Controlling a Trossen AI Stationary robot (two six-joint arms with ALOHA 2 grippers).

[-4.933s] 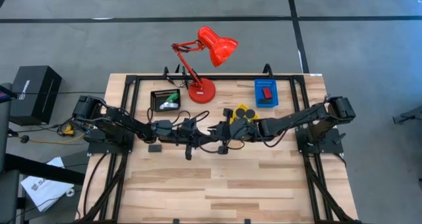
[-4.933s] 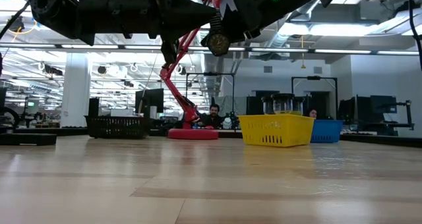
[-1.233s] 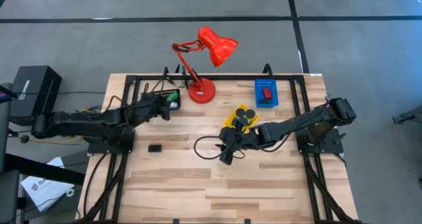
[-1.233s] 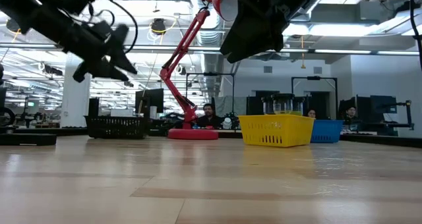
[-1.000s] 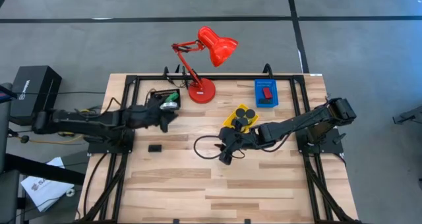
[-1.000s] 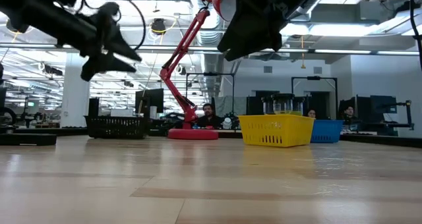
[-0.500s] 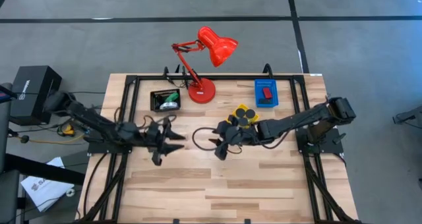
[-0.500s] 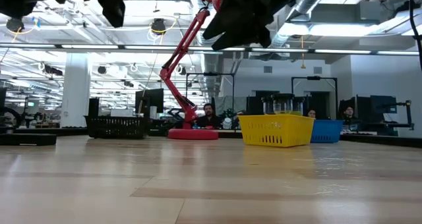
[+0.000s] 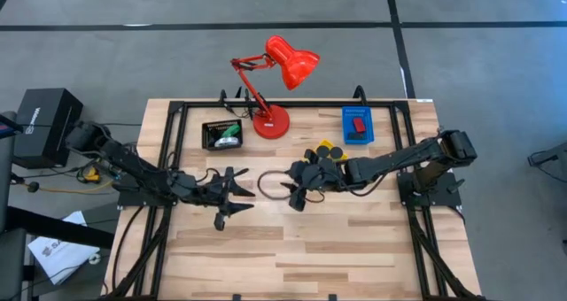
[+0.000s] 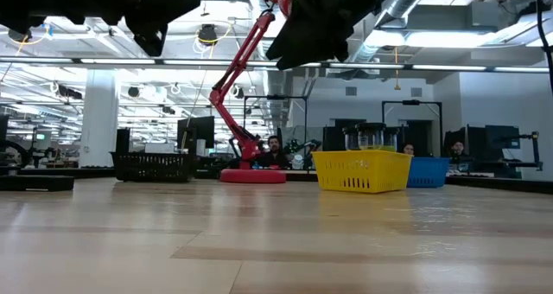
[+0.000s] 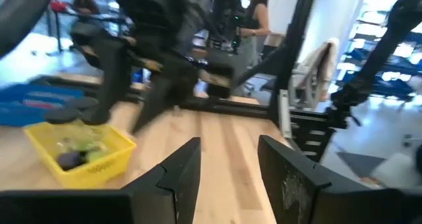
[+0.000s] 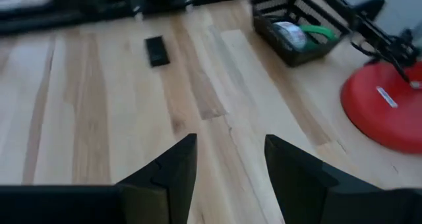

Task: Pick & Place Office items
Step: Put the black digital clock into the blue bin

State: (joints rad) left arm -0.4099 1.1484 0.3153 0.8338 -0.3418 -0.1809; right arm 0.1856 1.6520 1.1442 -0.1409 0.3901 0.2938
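My left gripper (image 9: pixel 232 196) hangs open and empty over the middle of the table; its own view (image 11: pixel 227 178) looks at my right arm and the yellow tray (image 11: pixel 79 155). My right gripper (image 9: pixel 291 189) is open and empty, facing it near the yellow tray (image 9: pixel 312 153), which holds jars with black lids. A small black block (image 12: pixel 156 51) lies flat on the wood; in the high view my left arm covers it. The black tray (image 9: pixel 221 135) holds a green cylinder (image 12: pixel 321 31) and a silvery clip (image 12: pixel 288 31). A red block (image 9: pixel 358 124) lies in the blue tray (image 9: pixel 358 135).
The red desk lamp stands with its round base (image 9: pixel 270 123) at the far edge between the black and blue trays. A dark cable loop (image 9: pixel 266 184) hangs between the two grippers. Bare wood (image 9: pixel 301 248) spreads across the near half. People sit in the room behind (image 10: pixel 278 149).
My left gripper has swung away from the black tray toward the near edge and the middle of the table, and now hangs over the place where the black block lay. My right gripper has shifted a little toward the far edge and the left.
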